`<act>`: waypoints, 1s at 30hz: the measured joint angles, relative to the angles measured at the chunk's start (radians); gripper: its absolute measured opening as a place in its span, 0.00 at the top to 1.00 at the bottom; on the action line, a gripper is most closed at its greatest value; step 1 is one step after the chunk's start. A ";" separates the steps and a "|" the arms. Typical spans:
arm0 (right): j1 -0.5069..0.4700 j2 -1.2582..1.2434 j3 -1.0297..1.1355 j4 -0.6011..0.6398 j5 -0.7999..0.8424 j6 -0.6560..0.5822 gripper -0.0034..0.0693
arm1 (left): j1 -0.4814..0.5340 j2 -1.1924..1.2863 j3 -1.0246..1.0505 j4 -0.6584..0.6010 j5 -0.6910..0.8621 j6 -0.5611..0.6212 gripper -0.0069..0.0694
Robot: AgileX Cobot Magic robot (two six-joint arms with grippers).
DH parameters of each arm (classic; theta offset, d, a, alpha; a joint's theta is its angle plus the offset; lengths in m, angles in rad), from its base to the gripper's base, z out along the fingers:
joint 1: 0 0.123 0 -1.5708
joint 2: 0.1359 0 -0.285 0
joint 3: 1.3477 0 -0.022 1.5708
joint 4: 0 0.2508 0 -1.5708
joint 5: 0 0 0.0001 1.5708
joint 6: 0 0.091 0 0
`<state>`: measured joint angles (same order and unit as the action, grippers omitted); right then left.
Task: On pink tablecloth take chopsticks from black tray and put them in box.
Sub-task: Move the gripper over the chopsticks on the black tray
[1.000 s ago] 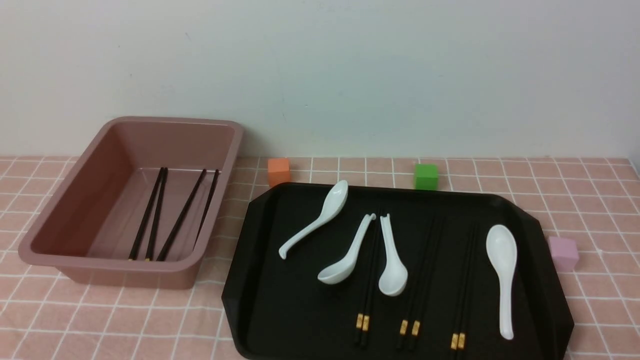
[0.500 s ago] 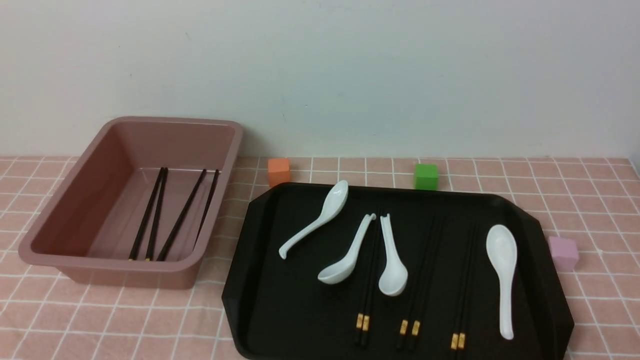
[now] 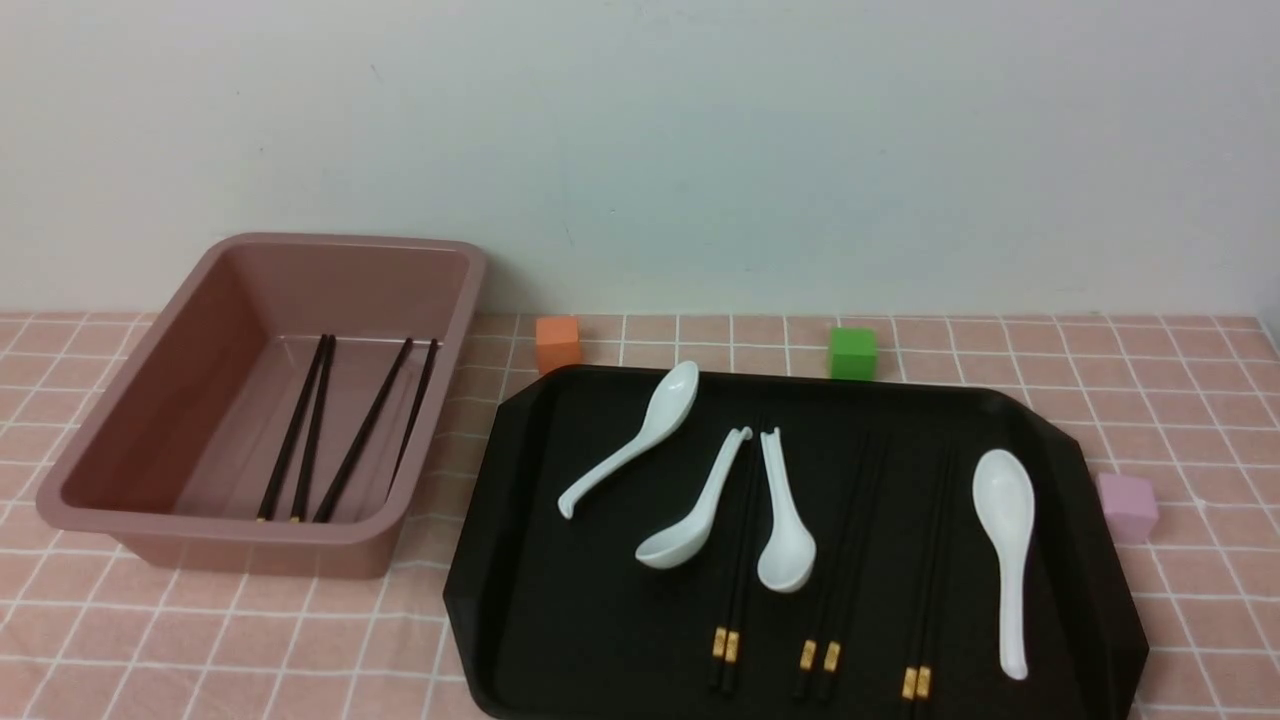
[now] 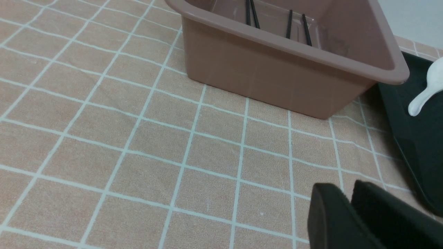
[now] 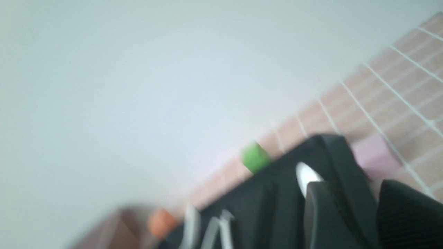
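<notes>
the tablecloth (image 3: 250, 640) was pink with a grid of thin white lines, and the box (image 3: 260, 560) was a plain dusty brownish pink. the tray (image 3: 560, 620) was matte black, the spoons (image 3: 787, 555) were glossy white, and the chopsticks (image 3: 930, 590) were black with gold bands. the cubes were orange (image 3: 558, 344), green (image 3: 852, 354) and pale pinkish purple (image 3: 1127, 508), while the wall (image 3: 640, 150) was a pale bluish grey.

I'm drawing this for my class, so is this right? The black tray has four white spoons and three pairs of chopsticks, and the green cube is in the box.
Not quite: the front view shows the green cube on the cloth, behind the tray.
</notes>
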<state>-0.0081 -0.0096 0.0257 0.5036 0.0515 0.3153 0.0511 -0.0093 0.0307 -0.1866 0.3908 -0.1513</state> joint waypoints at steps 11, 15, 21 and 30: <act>0.000 0.294 -0.435 -0.032 0.565 -0.310 0.80 | 0.000 0.000 0.000 0.000 0.000 0.000 0.75; 0.000 0.585 -0.650 -0.114 0.829 -0.429 0.94 | 0.000 0.000 0.000 0.000 0.000 0.000 0.74; 0.030 0.890 -0.757 -0.173 0.914 -0.405 0.95 | 0.000 0.000 0.000 0.000 0.001 0.000 0.74; 0.353 1.343 -0.931 -0.316 0.795 -0.163 0.94 | 0.000 0.000 0.000 0.000 0.001 0.000 0.72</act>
<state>0.3450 1.3338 -0.9055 0.1879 0.8464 0.1522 0.0511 -0.0093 0.0307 -0.1866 0.3917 -0.1513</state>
